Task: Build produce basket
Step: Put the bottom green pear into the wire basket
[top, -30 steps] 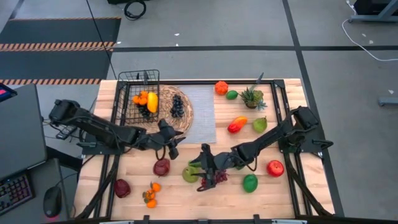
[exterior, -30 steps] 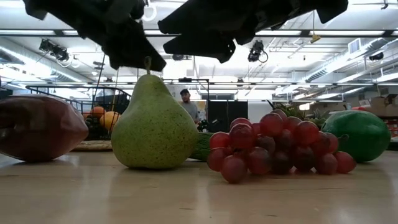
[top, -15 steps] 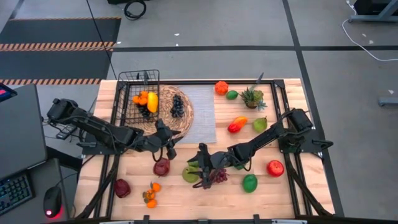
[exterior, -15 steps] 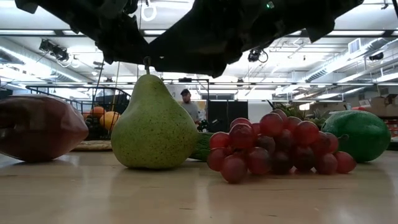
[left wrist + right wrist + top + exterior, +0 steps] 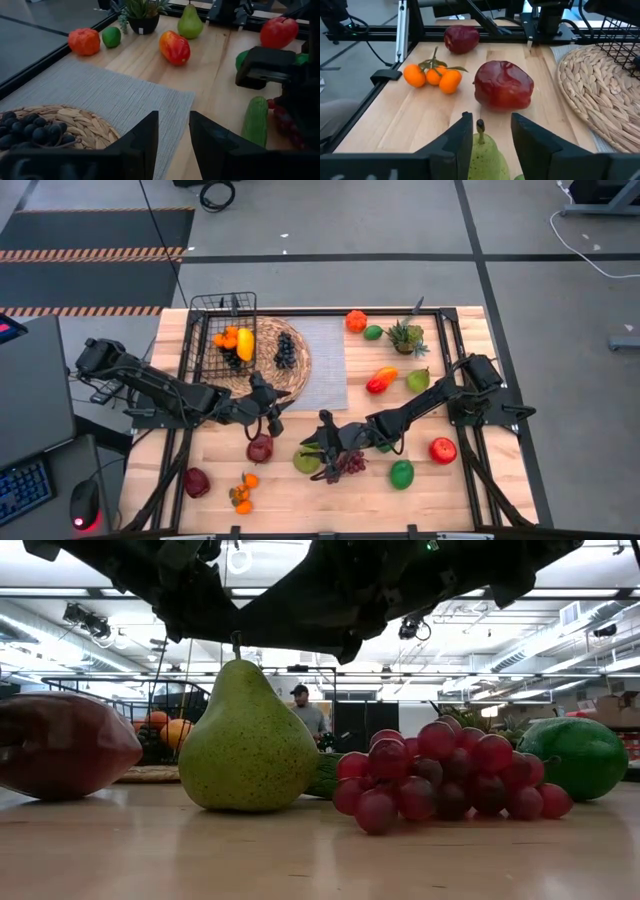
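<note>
Pale wooden planks made up the surface (image 5: 300,510), lit by a workshop's ceiling strips. At the middle of its near half stood a green pear (image 5: 306,461) — smooth, speckled, fat below and narrowing to a thin stem. It looked like a light, hard-skinned toy, stiff rather than soft and likely slippery on its round belly, so the narrow neck just under the stem seemed the surest place to take hold. The right gripper (image 5: 489,131) hung directly over it, fingers a narrow gap apart on either side of the stem; whether they touched the fruit could not be told.

At the pear's 3 o'clock lay bumpy red grapes (image 5: 351,464), touching or nearly so, with a green mango (image 5: 402,474) farther that way. At 10 o'clock sat a wrinkled dark-red apple (image 5: 260,448), and at 8 o'clock a cluster of small oranges (image 5: 242,493).

Farther off at 11 o'clock stood the basket (image 5: 224,308) — black wire mesh, rigid, already holding some orange and yellow fruit — beside a round woven mat (image 5: 300,360). The left gripper (image 5: 275,412) hovered near that mat's edge, fingers slightly parted and empty.
</note>
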